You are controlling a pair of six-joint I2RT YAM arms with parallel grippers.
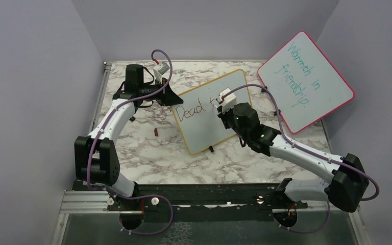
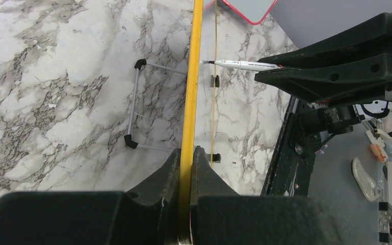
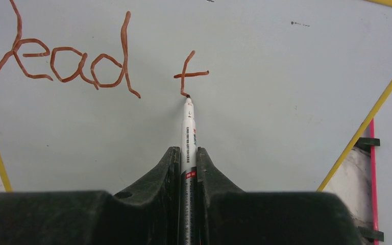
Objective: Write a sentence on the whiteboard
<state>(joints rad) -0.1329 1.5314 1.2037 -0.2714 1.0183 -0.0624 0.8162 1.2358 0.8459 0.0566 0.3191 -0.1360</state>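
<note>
Right wrist view: yellow-framed whiteboard [image 3: 286, 102] lettered "Dead t"; right hand [image 3: 188, 168] clamped on marker [image 3: 188, 132]; left hand [image 2: 186, 168] on frame.

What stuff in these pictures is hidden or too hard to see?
- Top view: the right gripper covers the whiteboard just past "Dead t", so that bit of the board is hidden.
- Left wrist view: the whiteboard shows edge-on, so no writing is visible.
- Right wrist view: the marker label is too small to read, and its back end sits inside the fingers.
- Top view: the small red thing on the table is too tiny to identify.
</note>
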